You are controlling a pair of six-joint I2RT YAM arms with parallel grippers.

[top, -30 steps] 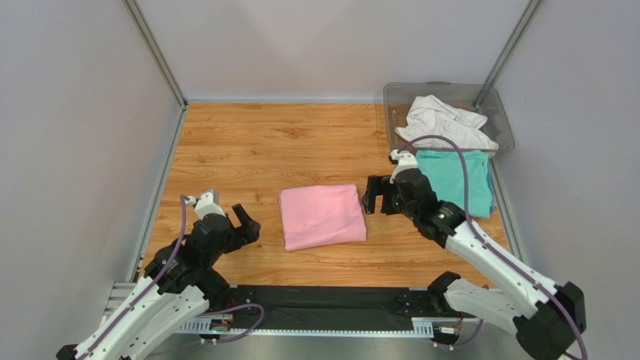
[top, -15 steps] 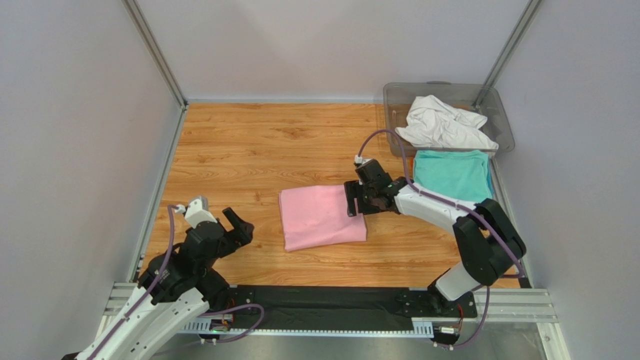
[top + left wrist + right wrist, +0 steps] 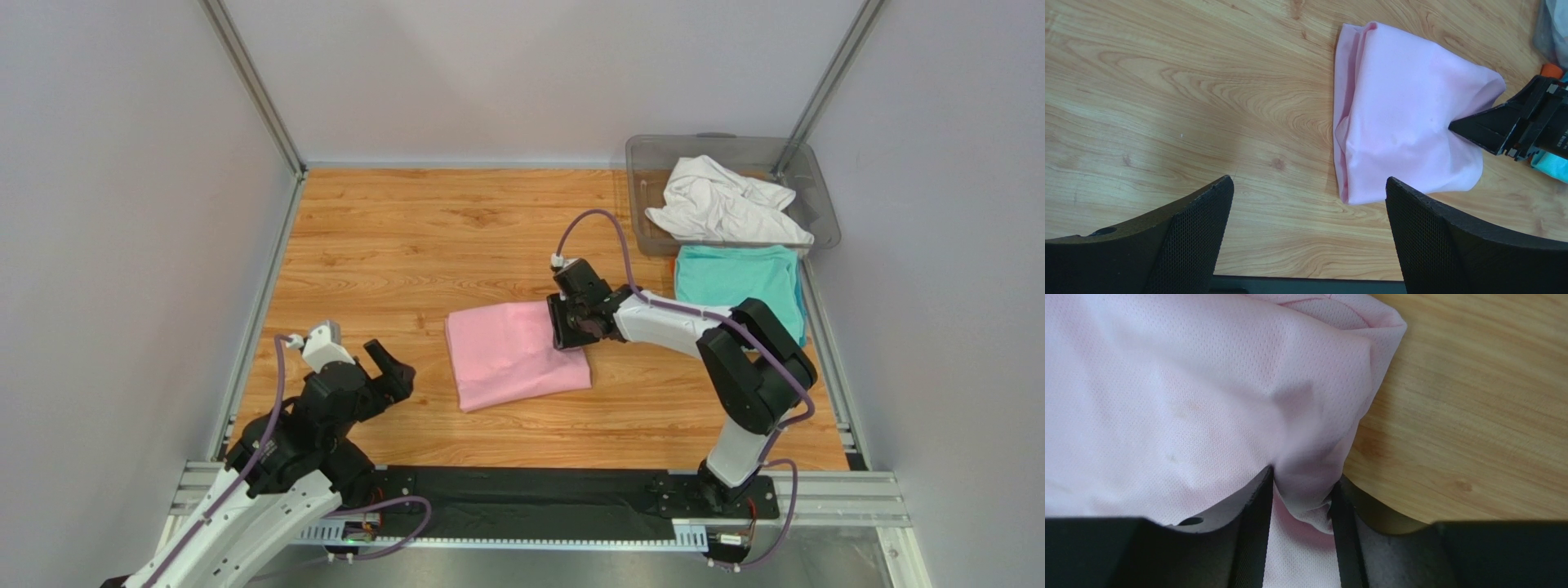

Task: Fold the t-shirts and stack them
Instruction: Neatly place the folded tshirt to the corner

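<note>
the right arm is stretching low and leftward, the right gripper [image 3: 572, 328] pinching the right edge of the folded pink t-shirt [image 3: 509, 358] lying mid-way across the table [image 3: 405, 245]; the left gripper [image 3: 363, 363] is hovering nearby, fingers spread.

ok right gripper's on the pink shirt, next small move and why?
Probably lift the pinched edge slightly and nudge it left. The right gripper is shut on the right edge of the pink shirt, cloth bunched between its fingers; the folded teal shirt lies further right, a likely stack spot.
</note>
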